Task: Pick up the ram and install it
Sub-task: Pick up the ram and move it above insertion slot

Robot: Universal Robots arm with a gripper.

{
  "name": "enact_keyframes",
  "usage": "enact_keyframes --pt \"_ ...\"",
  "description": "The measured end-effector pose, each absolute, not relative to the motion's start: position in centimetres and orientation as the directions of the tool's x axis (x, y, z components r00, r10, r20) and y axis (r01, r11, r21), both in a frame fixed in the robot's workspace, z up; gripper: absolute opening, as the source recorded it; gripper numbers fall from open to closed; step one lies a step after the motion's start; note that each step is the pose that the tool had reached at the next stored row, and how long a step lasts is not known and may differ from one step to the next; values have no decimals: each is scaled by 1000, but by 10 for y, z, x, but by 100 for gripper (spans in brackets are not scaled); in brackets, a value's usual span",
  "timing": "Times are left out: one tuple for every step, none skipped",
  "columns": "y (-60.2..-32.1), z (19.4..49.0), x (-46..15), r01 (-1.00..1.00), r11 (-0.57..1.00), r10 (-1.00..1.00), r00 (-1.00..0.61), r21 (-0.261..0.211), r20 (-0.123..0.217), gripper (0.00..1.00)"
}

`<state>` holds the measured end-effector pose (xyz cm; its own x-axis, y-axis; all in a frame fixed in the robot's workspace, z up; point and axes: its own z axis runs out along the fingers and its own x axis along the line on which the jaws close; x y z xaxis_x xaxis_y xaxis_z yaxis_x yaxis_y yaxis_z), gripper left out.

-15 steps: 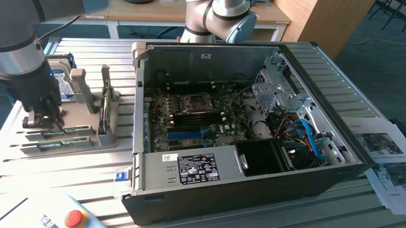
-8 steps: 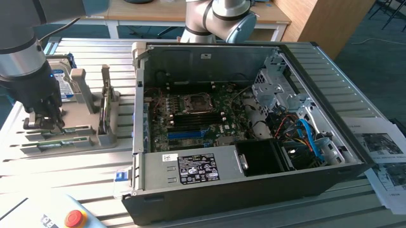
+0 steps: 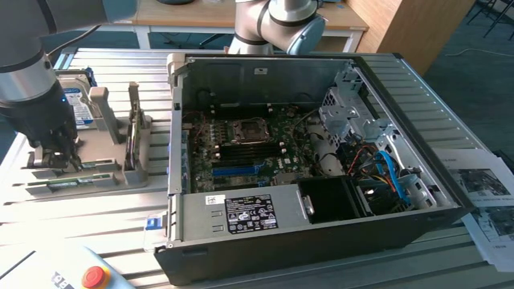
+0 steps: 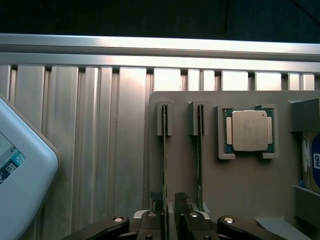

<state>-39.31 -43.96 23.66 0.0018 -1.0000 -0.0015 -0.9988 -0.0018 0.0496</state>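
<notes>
Green ram (image 4: 164, 160) stands edgewise in the holder (image 4: 250, 190), spread claw (image 4: 168, 204) straddling it.

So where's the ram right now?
The ram stands on edge in the grey holder, on the exterior view's left of the computer case, between the fingers of the open tool; a second stick sits between it and the processor.

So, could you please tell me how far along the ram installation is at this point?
Nothing looks done yet: the ram stands edge-up in its holder, beside a second stick. In hand: the open pincer is down astride the ram, not closed on it. Left: gripping, lifting and seating it in the motherboard inside the open case, whose long slots look empty.
</notes>
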Motion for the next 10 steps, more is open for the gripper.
enact_keyframes --pt "-440 237 -393 -999 -2 -1000 2 50 -2 24" --pt "-440 237 -393 -999 -2 -1000 2 50 -2 24" --pt "-440 236 -393 -999 -2 -1000 2 50 -2 24" --pt "-440 236 -393 -999 -2 -1000 2 49 -2 24" --pt "-440 234 -393 -999 -2 -1000 2 49 -2 24" --pt "-440 233 -393 -999 -2 -1000 2 49 -2 24" --pt "-440 231 -393 -999 -2 -1000 2 49 -1 24" --pt "-440 229 -393 -999 -2 -1000 2 49 -2 24" --pt "-440 228 -393 -999 -2 -1000 2 49 -1 24" --pt "-440 227 -393 -999 -2 -1000 2 49 -2 24"
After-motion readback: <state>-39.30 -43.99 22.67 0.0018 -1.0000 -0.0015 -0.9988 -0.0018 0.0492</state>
